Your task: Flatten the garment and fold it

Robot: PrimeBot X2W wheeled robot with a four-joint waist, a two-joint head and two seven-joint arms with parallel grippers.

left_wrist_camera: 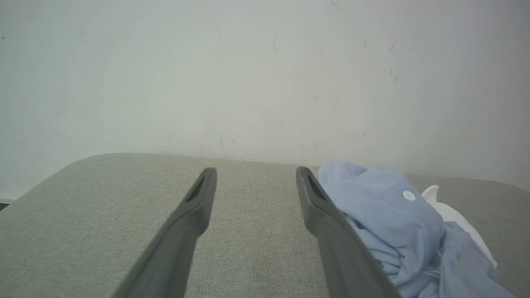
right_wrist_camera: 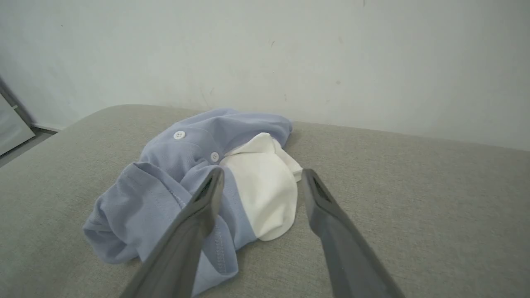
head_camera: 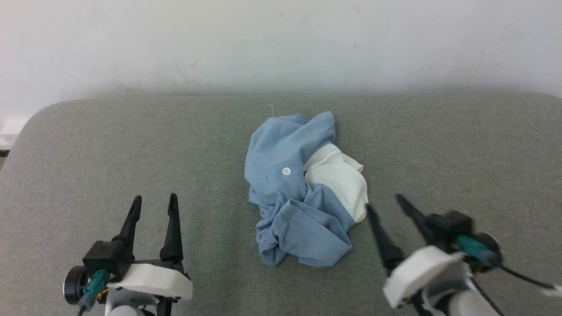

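The garment [head_camera: 298, 193] is a light blue polo shirt with a white collar part and white buttons, crumpled in a heap in the middle of the grey padded table [head_camera: 88, 153]. My left gripper [head_camera: 154, 202] stands open at the lower left, well clear of the heap. The right gripper [head_camera: 385, 202] is open at the lower right, its fingers tilted toward the heap's near right edge without touching it. Beside the left gripper [left_wrist_camera: 256, 173], the garment [left_wrist_camera: 385, 207] lies to the right in the left wrist view. The right gripper [right_wrist_camera: 261, 174] points at the garment [right_wrist_camera: 182, 178] and its white part.
A pale wall [head_camera: 281, 44] runs along the table's far edge. The table's rounded left corner [head_camera: 39, 116] drops off at the left. Bare grey fabric stretches on both sides of the heap.
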